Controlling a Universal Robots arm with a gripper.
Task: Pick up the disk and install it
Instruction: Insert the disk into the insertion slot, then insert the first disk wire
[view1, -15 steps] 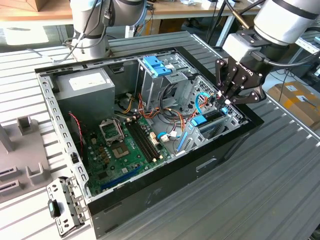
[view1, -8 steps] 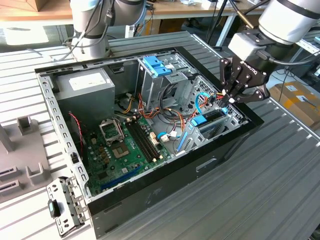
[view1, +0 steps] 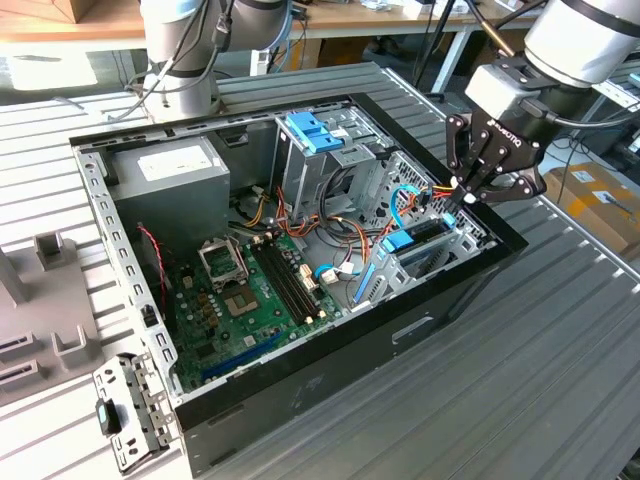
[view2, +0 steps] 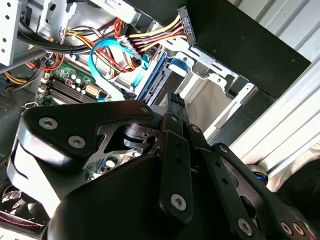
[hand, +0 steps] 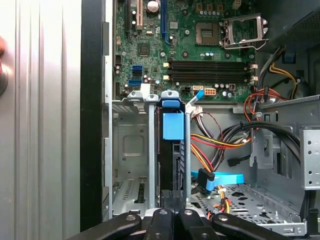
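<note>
Disk stands on edge in its bay, directly under my gripper, whose fingers are closed and empty.

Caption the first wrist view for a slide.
Black gripper over the blue-railed grey metal disk standing in the open computer case's drive bay.

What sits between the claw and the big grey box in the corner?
Between claw and grey box, in the exterior view: a metal drive cage topped by a light-blue tray, plus coloured cables.
</note>
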